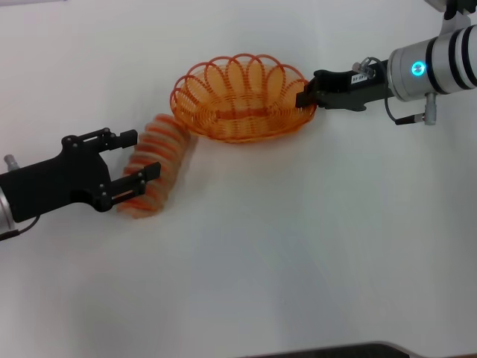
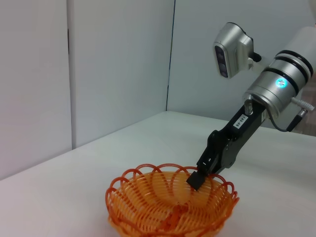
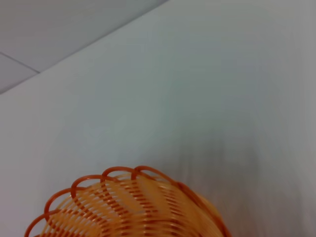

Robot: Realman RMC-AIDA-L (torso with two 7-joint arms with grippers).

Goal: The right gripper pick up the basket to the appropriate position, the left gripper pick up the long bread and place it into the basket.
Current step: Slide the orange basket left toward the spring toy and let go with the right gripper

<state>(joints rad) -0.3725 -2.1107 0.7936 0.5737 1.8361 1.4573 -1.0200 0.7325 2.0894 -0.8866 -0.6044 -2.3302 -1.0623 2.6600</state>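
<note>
The orange wire basket (image 1: 238,101) sits at the table's far middle. My right gripper (image 1: 304,97), on the blue-ringed arm, is shut on the basket's right rim. The left wrist view shows it (image 2: 197,178) with its fingertips clamped over the rim of the basket (image 2: 148,197). The right wrist view shows part of the basket, the table and the wall. The long bread (image 1: 165,145), tan with orange stripes, lies slanted against the basket's left front. My left gripper (image 1: 141,154) is open, with its fingers over the bread's left side and middle.
The white table (image 1: 298,246) spreads in front and to the right. Its front edge (image 1: 335,349) shows at the bottom of the head view. Pale wall panels (image 2: 98,74) stand behind the table in the left wrist view.
</note>
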